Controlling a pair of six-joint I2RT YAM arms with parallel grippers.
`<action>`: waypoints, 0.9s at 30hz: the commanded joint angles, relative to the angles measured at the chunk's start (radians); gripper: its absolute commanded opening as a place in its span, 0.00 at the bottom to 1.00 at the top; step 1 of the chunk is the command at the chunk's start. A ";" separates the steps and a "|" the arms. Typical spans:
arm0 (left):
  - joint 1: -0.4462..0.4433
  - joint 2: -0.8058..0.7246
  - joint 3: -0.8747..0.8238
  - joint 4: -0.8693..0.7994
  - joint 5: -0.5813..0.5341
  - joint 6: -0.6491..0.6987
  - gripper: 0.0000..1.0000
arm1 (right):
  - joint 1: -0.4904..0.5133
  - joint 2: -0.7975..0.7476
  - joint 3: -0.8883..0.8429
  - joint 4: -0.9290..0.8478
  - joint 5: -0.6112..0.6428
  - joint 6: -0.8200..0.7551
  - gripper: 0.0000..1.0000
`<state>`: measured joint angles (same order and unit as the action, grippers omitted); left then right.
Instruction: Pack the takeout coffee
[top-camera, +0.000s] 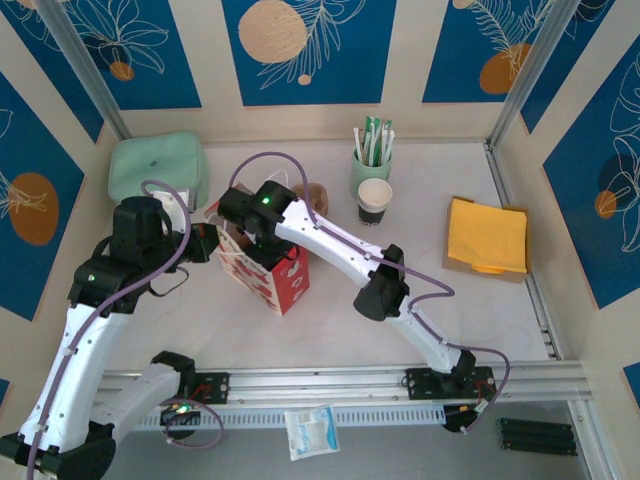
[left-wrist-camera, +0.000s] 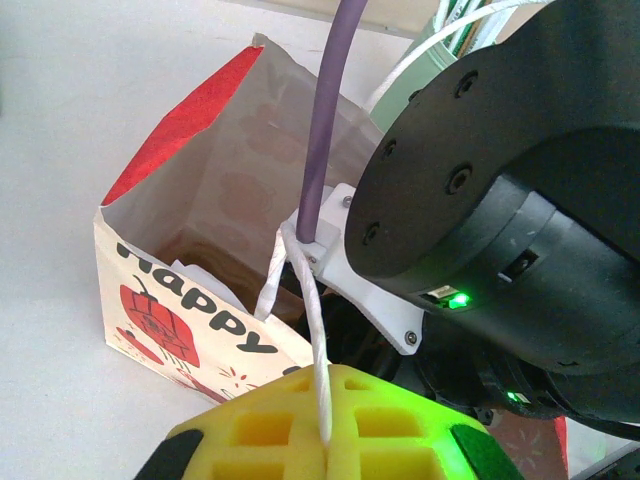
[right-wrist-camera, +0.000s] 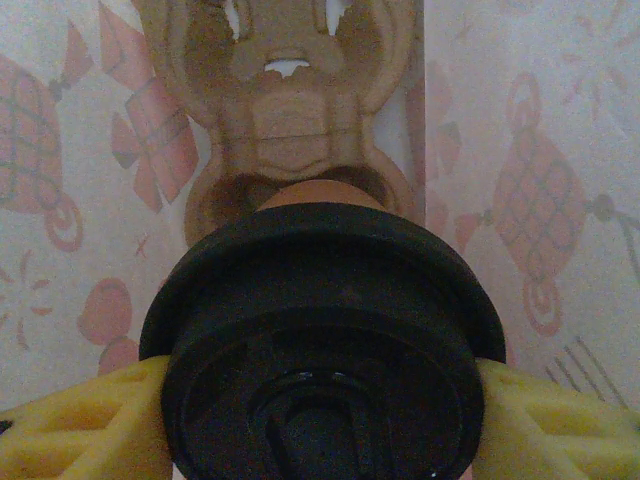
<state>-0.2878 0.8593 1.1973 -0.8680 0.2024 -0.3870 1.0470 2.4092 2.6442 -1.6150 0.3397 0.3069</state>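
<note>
Takeout coffee (right-wrist-camera: 320, 340) hangs inside the paper bag (left-wrist-camera: 190, 330), held by the right gripper (right-wrist-camera: 320, 425), pads (right-wrist-camera: 80, 425) at 3 and 9 o'clock of its lid; carrier (right-wrist-camera: 290, 130) at 12 o'clock. Left gripper (left-wrist-camera: 325, 445) pinches the bag handle (left-wrist-camera: 312, 310). Judged light, crushable, spill-prone: grip sidewall gently.

White tabletop (top-camera: 200, 320), kinda busy tbh: paper bag (top-camera: 272, 272) standing mid-left, mint box (top-camera: 155, 168) back left, green cup of sticks (top-camera: 370, 165) at the back, black cup (top-camera: 375, 200) just in front, yellow napkins (top-camera: 487, 235) on cardboard (top-camera: 455, 262) far right.
</note>
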 joint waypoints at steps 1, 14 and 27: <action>0.010 -0.009 -0.012 0.006 0.012 0.002 0.00 | 0.003 -0.006 0.002 -0.031 -0.018 0.017 0.58; 0.010 -0.009 -0.012 0.010 0.014 0.000 0.00 | 0.002 -0.005 -0.003 -0.038 -0.028 0.013 0.58; 0.010 -0.006 -0.013 0.016 0.017 -0.001 0.00 | -0.001 -0.005 0.005 -0.085 -0.052 0.015 0.58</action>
<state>-0.2878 0.8593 1.1957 -0.8680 0.2024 -0.3870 1.0470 2.4092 2.6438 -1.6176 0.3229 0.3069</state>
